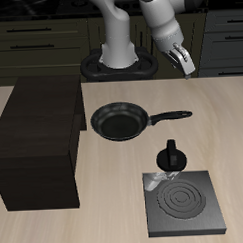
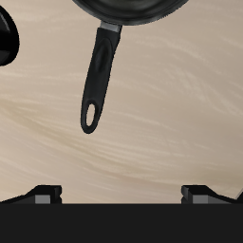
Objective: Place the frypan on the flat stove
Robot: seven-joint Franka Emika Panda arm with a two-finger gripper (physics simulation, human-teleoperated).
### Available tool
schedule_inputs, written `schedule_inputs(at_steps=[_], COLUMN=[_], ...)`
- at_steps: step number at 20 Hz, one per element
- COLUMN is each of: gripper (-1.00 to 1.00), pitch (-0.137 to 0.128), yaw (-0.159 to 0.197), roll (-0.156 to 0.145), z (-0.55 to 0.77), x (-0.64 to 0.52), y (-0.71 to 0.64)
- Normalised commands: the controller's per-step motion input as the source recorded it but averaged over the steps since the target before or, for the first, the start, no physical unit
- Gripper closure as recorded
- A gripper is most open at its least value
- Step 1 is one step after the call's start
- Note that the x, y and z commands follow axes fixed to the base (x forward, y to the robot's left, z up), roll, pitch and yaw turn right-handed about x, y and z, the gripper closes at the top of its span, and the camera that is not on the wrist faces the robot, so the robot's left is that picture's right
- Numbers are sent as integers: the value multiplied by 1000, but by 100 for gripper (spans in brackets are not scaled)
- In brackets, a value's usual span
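The frypan is a round shallow black pan lying on the table's middle, its long handle pointing sideways toward the side where my gripper hangs. The flat stove, a dark grey slab with pale rings, sits near the table's front edge. High over the table's back hangs my gripper, farther back than the handle's end and apart from it. In the wrist view the frypan's handle and part of its rim show beyond my gripper, whose fingertips stand wide apart and hold nothing.
The stove's round black knob sits right behind the stove, between it and the pan's handle; it also shows at the wrist view's edge as a round black knob. A large dark brown cabinet takes up the table's other side.
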Motion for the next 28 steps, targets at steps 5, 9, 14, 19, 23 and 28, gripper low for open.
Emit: schedule_inputs(at_steps=[5, 9, 14, 19, 23, 28], gripper=[-100, -100, -100, -100, -100, -100], pitch=[-50, -22, -6, -27, -106, -33], yaw=[3, 13, 9, 7, 16, -10], roll=[-6, -12, -18, -23, -46, 11], z=[161, 113, -20, 160, 247, 56], x=[179, 222, 43, 113, -7, 32], y=[4, -4, -117, -93, -115, -22])
